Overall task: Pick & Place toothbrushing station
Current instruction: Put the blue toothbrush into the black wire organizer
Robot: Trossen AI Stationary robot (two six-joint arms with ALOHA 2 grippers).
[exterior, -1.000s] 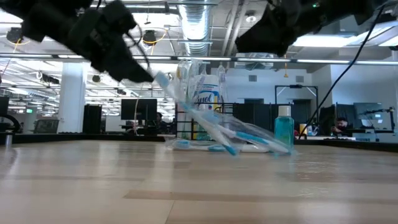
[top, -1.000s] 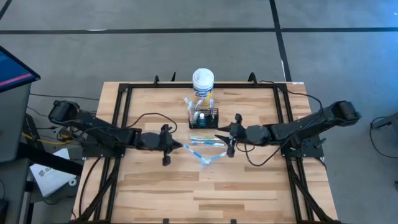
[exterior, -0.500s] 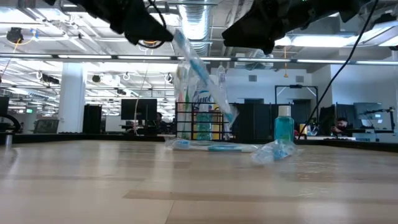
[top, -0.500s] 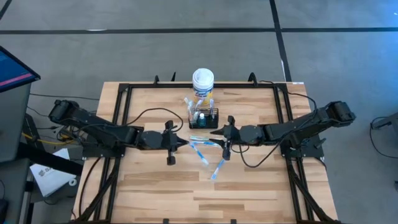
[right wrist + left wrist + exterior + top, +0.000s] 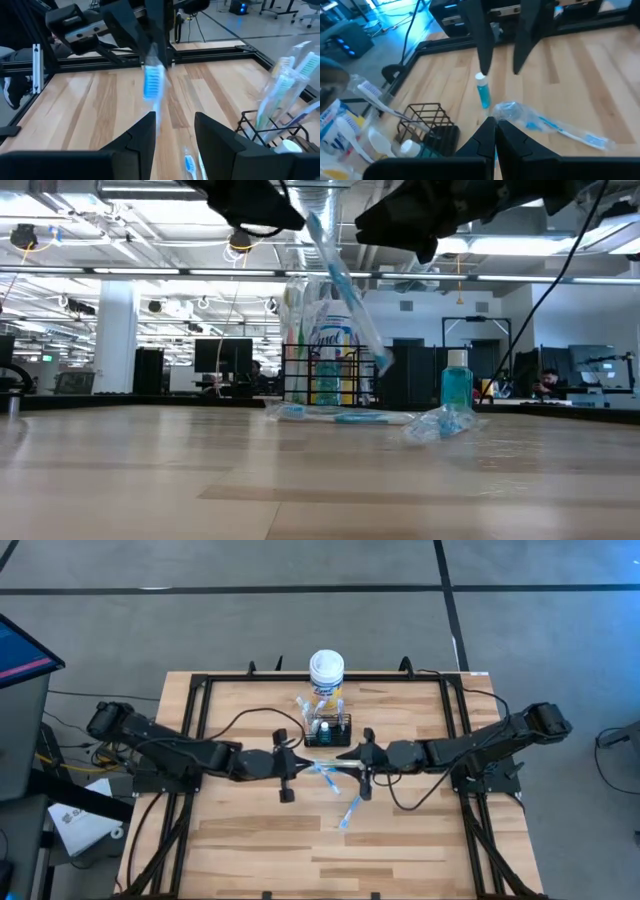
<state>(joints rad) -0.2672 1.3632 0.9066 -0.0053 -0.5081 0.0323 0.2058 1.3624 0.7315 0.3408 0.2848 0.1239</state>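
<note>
one wrapped toothbrush [image 5: 349, 811] lies nearest; the left gripper [image 5: 296, 762] pinches another toothbrush [image 5: 345, 285] aloft, facing the spread right gripper [image 5: 352, 762]; beyond, one toothbrushing station [image 5: 327, 729], then one yellow canister [image 5: 326, 674].

Bright even overhead lighting, ceiling strip lights [image 5: 60, 275] glaring upper left, faint shadows, blue-tinted left wrist view, blurred foregrounds.

Left hand [image 5: 297, 762] carried toothbrush [image 5: 345, 290] toward caddy [image 5: 328, 729]

Overhead looks down at a slant; low camera level across table [image 5: 400, 840]; wrist cameras face each other
</note>
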